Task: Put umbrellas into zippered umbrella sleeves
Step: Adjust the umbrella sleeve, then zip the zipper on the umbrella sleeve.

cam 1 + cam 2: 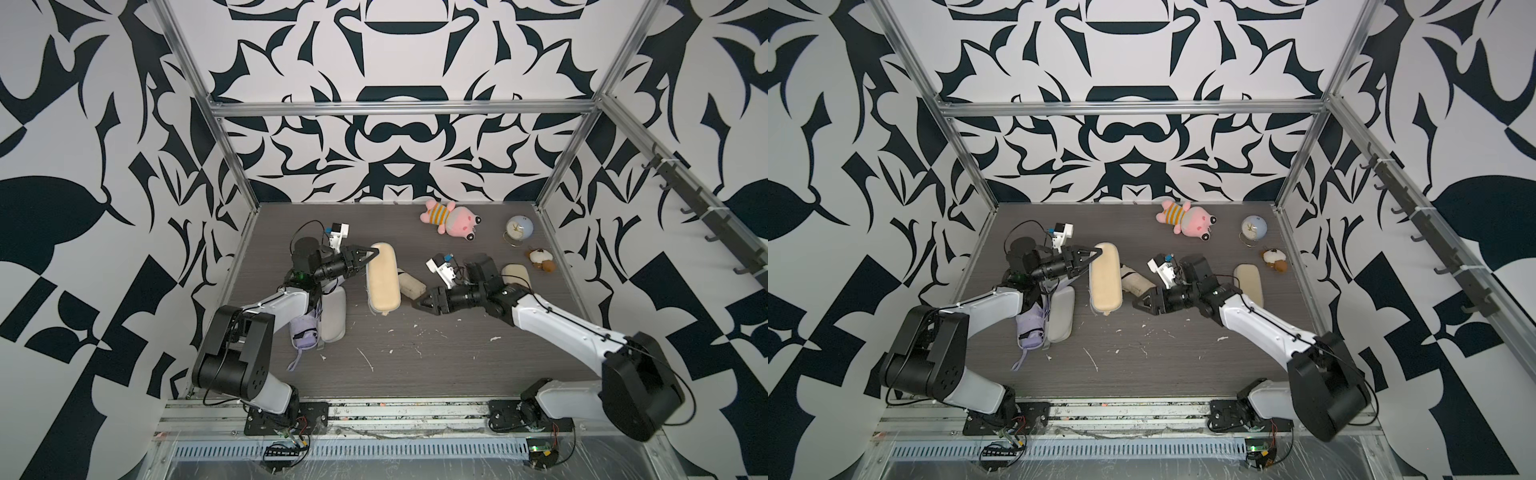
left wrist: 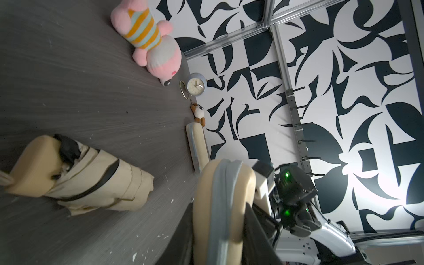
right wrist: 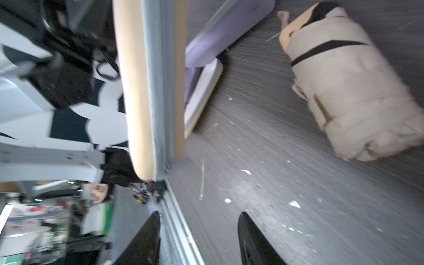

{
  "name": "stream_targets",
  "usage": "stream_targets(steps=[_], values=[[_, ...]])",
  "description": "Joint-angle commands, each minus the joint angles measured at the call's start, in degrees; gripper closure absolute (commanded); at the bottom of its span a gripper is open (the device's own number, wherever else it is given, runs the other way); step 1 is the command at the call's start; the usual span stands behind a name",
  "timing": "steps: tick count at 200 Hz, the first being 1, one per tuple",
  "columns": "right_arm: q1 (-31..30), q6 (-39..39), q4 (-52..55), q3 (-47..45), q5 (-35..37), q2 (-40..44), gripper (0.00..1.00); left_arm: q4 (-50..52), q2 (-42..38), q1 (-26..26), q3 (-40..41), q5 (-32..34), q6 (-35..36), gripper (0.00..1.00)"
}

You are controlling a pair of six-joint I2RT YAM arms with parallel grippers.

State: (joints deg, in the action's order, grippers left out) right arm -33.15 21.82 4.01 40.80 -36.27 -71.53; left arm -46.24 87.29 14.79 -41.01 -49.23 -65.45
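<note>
Both arms over the dark table (image 1: 457,365). The left pincer (image 1: 369,257) is closed across the thickness of a beige sleeve (image 1: 382,286) at the sleeve's far end. The left wrist view shows a dark finger (image 2: 254,231) pressed on one beige half, with the grey zip band running between the two halves. The sleeve extends from these fingertips back alongside the left arm, broad face up. We cannot tell whether it rests on the table or is lifted.

The right pincer (image 1: 417,305) stands open and holds nothing, and the right wrist view shows bare table between its fingers (image 3: 252,238). A folded cream umbrella (image 1: 412,284) lies just beyond its fingertips, between this pincer and the clamped sleeve. A second beige sleeve (image 1: 515,272) lies behind the right pincer, partly hidden by the arm.

Beneath the left arm, behind its pincer, a lavender umbrella (image 1: 303,332) lies in an open lavender sleeve (image 1: 336,316). A pink plush toy (image 1: 451,218) and a small clock (image 1: 519,228) sit well beyond both pincers.
</note>
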Motion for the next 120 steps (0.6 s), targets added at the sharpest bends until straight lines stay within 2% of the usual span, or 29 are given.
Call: stream_targets(steps=[1, 14, 43, 83, 120], values=[[-8.4, -15.5, -7.1, -5.5, 27.0, 5.8, 0.62, -5.8, -1.5, 0.5, -2.0, 0.0, -2.0, 1.0], [-11.3, -18.8, -11.8, -6.1, 34.0, 6.2, 0.62, -5.2, -1.7, 0.8, -2.2, 0.2, -2.1, 1.0], [-15.4, -24.6, -16.6, -3.9, 39.1, 3.3, 0.59, -4.5, -1.6, 1.5, -2.0, 0.6, -2.6, 1.0], [-17.2, -29.5, -18.7, -1.0, 39.2, 0.3, 0.6, -4.6, -0.5, 2.6, -2.3, 0.9, -3.2, 1.0], [-17.4, -32.6, -20.2, 0.5, 39.1, -1.3, 0.68, -4.6, 0.2, 3.1, -2.5, 0.8, -3.7, 1.0]])
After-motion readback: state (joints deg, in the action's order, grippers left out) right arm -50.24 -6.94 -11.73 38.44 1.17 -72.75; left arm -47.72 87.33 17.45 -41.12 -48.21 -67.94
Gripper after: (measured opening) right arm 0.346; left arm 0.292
